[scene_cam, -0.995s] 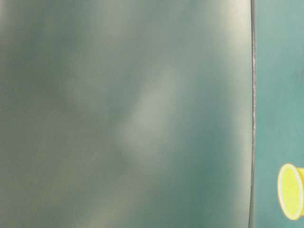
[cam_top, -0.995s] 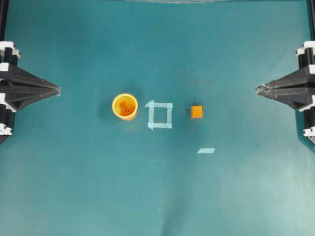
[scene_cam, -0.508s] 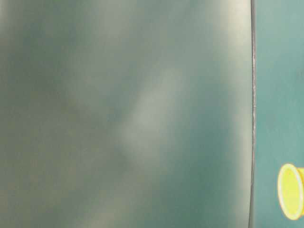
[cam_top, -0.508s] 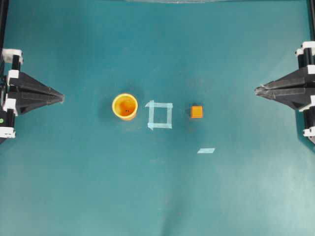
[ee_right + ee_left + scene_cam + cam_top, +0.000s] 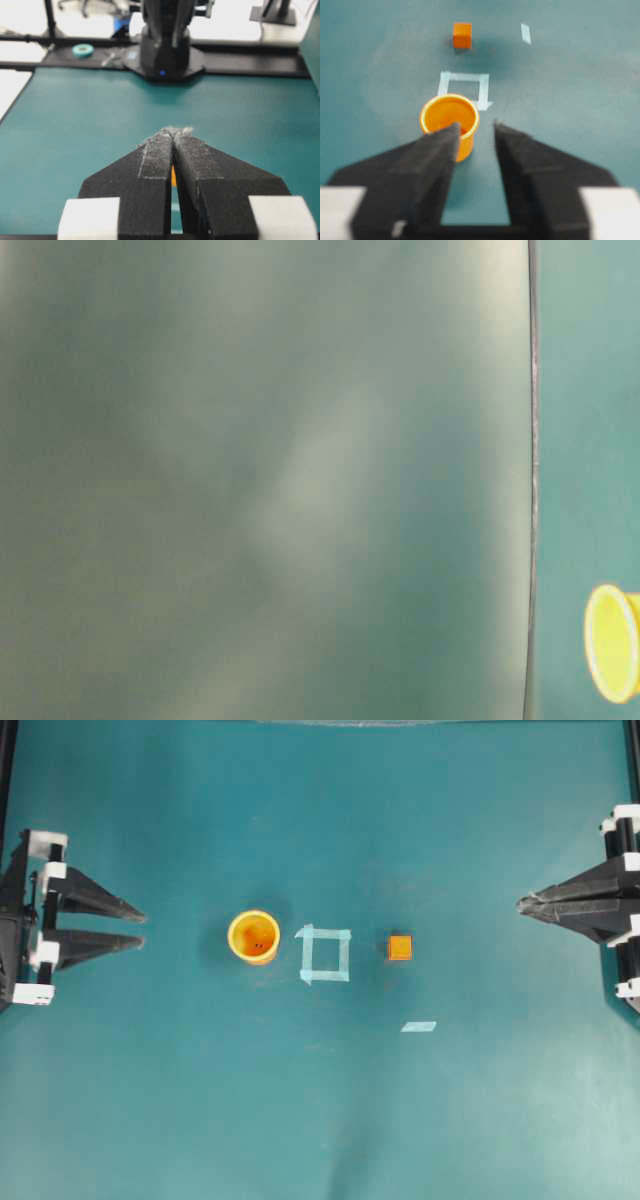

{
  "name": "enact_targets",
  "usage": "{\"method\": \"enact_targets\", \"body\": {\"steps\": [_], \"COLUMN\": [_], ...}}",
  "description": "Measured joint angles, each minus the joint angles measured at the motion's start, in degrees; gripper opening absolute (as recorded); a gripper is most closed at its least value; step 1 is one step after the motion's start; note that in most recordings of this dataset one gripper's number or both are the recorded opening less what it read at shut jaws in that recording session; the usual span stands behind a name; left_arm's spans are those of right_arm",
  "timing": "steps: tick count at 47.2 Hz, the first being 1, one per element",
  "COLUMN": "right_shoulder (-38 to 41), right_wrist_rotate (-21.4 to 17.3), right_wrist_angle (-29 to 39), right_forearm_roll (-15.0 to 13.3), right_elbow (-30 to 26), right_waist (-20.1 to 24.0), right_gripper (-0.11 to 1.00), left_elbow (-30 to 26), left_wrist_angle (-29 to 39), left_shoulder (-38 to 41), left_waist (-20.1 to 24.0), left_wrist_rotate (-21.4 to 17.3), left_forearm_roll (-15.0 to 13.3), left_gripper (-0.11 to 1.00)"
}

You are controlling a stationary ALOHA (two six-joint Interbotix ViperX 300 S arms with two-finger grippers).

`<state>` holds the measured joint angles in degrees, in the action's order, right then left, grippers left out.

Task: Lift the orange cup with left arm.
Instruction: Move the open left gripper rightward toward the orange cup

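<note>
Teal covers the whole worktop (image 5: 320, 1120). On it stands the small round orange plastic cup (image 5: 254, 936), upright, with its mouth up. The left black two-fingered tool (image 5: 142, 930) has its fingers apart and points at the cup, near it but not touching. Past the cup from this tool comes a square of pale blue tape (image 5: 326, 954), then a small orange cube (image 5: 400, 948). The right black tool (image 5: 522, 903) has its fingers pressed together, well apart from the cube.
</note>
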<state>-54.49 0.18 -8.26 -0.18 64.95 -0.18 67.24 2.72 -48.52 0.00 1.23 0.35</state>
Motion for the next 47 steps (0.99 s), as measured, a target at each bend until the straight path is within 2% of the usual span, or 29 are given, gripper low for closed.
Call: {"method": "enact_targets", "body": {"steps": [4,11,19,37,47], "right_shoulder": [0.0,0.0,0.3,0.4,0.4], "right_wrist_rotate": [-0.1,-0.1,-0.1,-0.1,-0.1], "right_wrist_angle": [0.1,0.1,0.1,0.1,0.1], "right_forearm_roll": [0.0,0.0,0.0,0.0,0.0], "right_elbow": [0.0,0.0,0.0,0.0,0.0], "right_waist": [0.0,0.0,0.0,0.0,0.0], "right_gripper": [0.00,0.00,0.00,0.00,0.00], "left_elbow": [-0.1,0.0,-0.1,0.0,-0.1], "left_wrist_angle": [-0.5,-1.3,-1.9,-5.5,-8.9], "left_shoulder": [1.4,4.0,7.5,14.2,18.4], "left_waist": [0.1,0.1,0.1,0.2,2.7], "left_wrist_rotate": [0.0,0.0,0.0,0.1,1.6], "left_forearm_roll": [0.0,0.0,0.0,0.0,-0.1], "left_gripper": [0.49,0.48,0.53,0.78,0.82]}}
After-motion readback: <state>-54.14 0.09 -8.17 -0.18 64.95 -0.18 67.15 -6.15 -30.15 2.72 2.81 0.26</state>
